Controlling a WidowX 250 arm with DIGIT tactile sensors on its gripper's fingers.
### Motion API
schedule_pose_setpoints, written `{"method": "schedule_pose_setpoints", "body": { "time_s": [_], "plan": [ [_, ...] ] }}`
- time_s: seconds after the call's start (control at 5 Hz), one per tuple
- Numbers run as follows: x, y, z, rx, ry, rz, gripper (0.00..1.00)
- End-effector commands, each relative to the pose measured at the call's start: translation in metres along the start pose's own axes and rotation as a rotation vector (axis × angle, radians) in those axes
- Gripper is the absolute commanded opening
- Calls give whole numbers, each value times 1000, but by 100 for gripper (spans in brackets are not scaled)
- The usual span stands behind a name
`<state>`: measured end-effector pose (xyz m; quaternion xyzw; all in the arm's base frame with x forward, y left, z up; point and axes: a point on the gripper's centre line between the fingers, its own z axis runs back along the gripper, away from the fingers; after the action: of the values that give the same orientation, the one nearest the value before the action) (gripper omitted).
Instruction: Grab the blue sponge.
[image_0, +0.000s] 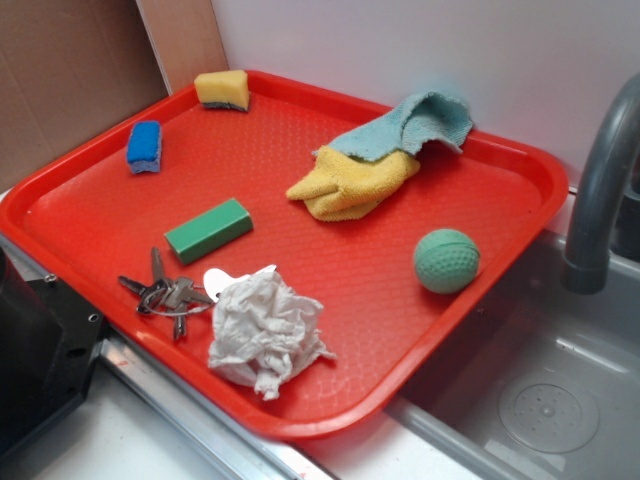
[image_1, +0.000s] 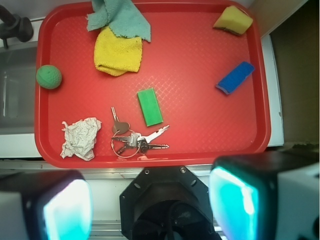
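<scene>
The small, rounded, bright blue sponge (image_0: 144, 146) lay on the red plastic tray (image_0: 400, 330), in its far left area near the rim. In the wrist view (image_1: 235, 77) its long axis ran obliquely to the tray's edges, and a thin lighter layer showed along one long side. It lay flat, with bare tray all around it.

The yellow sponge with a dark underside (image_0: 223, 89) sat in the far left corner, near the blue one but apart from it. The green rectangular block (image_0: 208, 230) lay nearer the middle, well apart. A bunch of metal keys on a ring (image_0: 165, 293) and a crumpled white paper wad (image_0: 262, 332) lay at the near edge, just beside each other. A folded yellow cloth (image_0: 350, 183) with a teal-blue cloth (image_0: 415, 125) overlapping its far side occupied the far right part. A green dimpled ball (image_0: 446, 260) rested near the right rim. Nothing stood over or against the blue sponge.

The hand (image_1: 150, 207) was held above the table off the tray's near edge, pointing downward. Its two fingers (image_1: 67, 210) stood wide apart and gripped nothing.
</scene>
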<state>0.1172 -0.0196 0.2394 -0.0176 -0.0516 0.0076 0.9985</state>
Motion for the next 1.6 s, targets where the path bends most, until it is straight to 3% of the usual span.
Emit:
{"method": "schedule_pose_setpoints", "body": {
  "time_s": [0.0,0.4,1.0,1.2,1.4],
  "plan": [
    [0,0,0,0,0,0,100],
    [13,103,-78,98,-141,488,100],
    [13,103,-78,98,-141,488,100],
    [57,125,-132,162,-33,631,100],
    [89,139,-180,135,-70,718,100]
  ]
}}
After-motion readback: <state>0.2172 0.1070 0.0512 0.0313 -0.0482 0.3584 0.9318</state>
